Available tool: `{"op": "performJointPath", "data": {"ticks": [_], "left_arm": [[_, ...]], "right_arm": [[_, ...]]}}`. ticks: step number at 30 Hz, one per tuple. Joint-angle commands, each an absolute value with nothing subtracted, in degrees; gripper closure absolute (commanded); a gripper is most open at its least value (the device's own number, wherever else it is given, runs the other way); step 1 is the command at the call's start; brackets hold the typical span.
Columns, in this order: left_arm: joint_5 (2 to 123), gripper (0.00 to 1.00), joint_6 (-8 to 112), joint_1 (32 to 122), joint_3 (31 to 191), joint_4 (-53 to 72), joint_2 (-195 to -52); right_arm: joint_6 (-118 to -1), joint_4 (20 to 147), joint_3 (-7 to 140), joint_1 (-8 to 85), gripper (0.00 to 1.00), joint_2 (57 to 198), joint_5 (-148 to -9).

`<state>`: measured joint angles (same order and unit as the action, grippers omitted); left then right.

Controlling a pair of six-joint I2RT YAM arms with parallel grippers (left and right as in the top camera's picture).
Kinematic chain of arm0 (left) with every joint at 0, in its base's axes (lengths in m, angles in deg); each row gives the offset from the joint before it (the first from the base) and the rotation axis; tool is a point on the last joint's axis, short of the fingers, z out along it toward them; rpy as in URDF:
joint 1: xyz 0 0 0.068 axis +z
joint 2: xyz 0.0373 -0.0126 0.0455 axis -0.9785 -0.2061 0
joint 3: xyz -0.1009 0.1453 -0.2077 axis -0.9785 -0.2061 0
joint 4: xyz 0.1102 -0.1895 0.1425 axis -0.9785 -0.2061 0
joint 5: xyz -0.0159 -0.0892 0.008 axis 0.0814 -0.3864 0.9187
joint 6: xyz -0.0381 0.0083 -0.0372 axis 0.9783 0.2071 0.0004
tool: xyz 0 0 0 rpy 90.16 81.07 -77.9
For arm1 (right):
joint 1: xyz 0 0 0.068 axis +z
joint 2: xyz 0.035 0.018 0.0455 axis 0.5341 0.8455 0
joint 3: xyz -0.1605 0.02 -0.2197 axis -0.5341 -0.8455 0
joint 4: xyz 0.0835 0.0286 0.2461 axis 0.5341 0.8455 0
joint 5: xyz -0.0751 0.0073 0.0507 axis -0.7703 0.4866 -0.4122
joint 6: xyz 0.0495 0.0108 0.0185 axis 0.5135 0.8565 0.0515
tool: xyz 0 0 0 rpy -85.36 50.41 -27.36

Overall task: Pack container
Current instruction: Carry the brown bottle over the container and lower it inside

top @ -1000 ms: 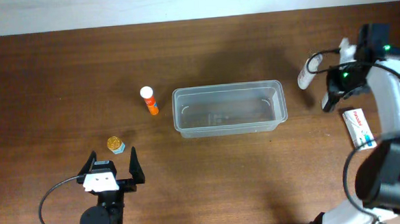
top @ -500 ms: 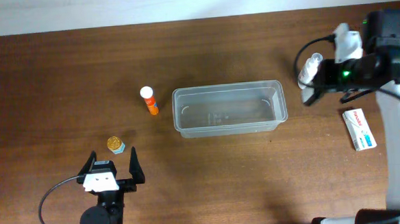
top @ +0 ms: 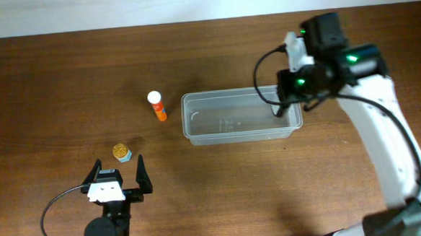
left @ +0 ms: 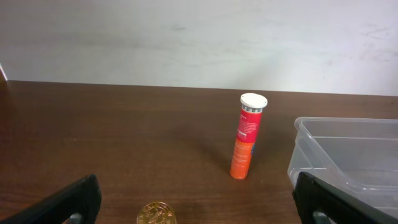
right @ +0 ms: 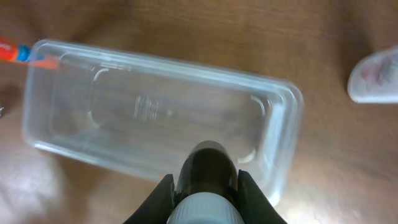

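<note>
The right arm (top: pixel 376 134) reaches in from 4 o'clock, jaws clamped on a dark bottle (right: pixel 207 169) above the 3 o'clock end of the container (top: pixel 238 93), which sits mid counter (top: pixel 49 76). The left arm (top: pixel 106 228) rests at 7 o'clock, jaws wide.

No legible text anywhere. Print on orange tube (left: pixel 247 140) too small to read. Embossed marks on container (right: pixel 149 106) floor blurred, unreadable. Gold lid (left: pixel 155 214) pattern indistinct.

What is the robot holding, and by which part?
The right gripper pinches a small bottle by its white end's sides; the left gripper holds nothing.
</note>
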<state>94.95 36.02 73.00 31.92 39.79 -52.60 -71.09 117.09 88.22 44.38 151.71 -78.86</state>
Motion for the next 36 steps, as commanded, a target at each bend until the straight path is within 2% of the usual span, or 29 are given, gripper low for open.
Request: {"op": "performJointPath", "data": {"ticks": [1,5,13,36], "left_arm": [[95.6,0.01,35.1,73.3,31.7,39.7,-52.2],[95.6,0.0,35.1,73.3,31.7,39.7,-52.2],[95.6,0.01,35.1,73.3,31.7,39.7,-52.2],[95.6,0.01,35.1,73.3,31.7,39.7,-52.2]], "right_arm": [[-67.9,114.6,89.3,46.7,0.77,155.6,-83.6],[-64.6,111.8,89.3,47.3,0.77,160.4,-88.6],[-63.4,110.9,89.3,47.2,0.77,166.4,-89.0],[-60.8,108.0,83.7,43.2,0.77,166.5,-90.0]]}}
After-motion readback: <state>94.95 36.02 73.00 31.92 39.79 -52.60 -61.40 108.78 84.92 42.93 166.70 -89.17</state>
